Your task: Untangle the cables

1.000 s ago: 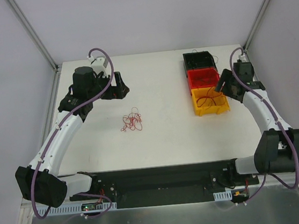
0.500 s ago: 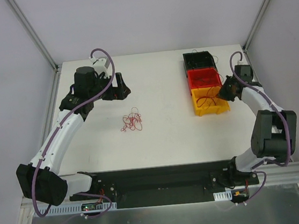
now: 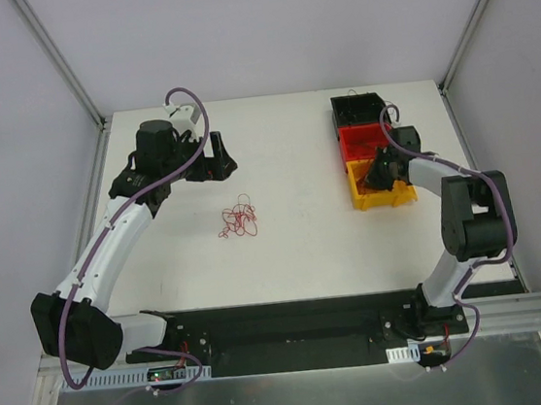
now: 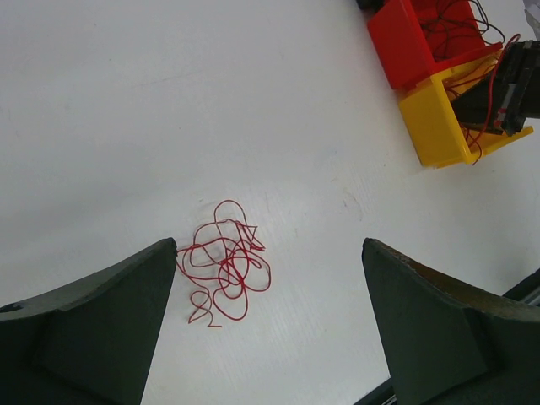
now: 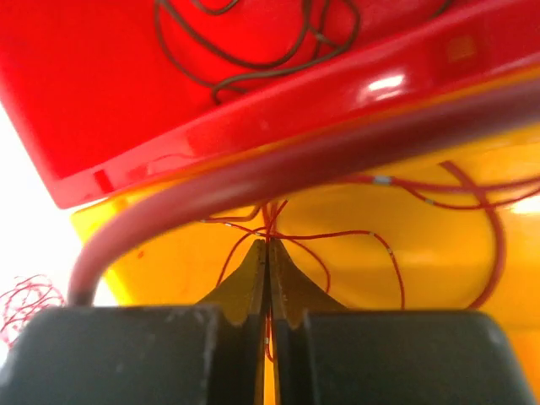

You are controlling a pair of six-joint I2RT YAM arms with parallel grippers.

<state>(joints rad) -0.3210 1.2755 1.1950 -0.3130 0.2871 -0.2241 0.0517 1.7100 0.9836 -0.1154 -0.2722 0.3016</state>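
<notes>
1. The white flat table top (image 3: pixel 304 238) is matt and smooth.
2. The red box-shaped plastic bin (image 5: pixel 126 101) and the yellow box-shaped plastic bin (image 5: pixel 439 287) are glossy, with bright highlights.
3. The tangle of thin red wires (image 4: pixel 224 266), lower centre, has a smooth coating.
4. The left gripper (image 4: pixel 268 249) has fingers (image 4: pixel 93 329) of matt, finely grainy dark grey plastic.
5. The grey metal sheet (image 3: pixel 274 402) along the bottom edge is brushed, with a dull sheen.

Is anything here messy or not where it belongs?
Yes: a scribbly knot of red cables lies loose on the table, well apart from the yellow bin, where the right gripper is shut on a red strand. Nothing looks broken or spilled.
</notes>
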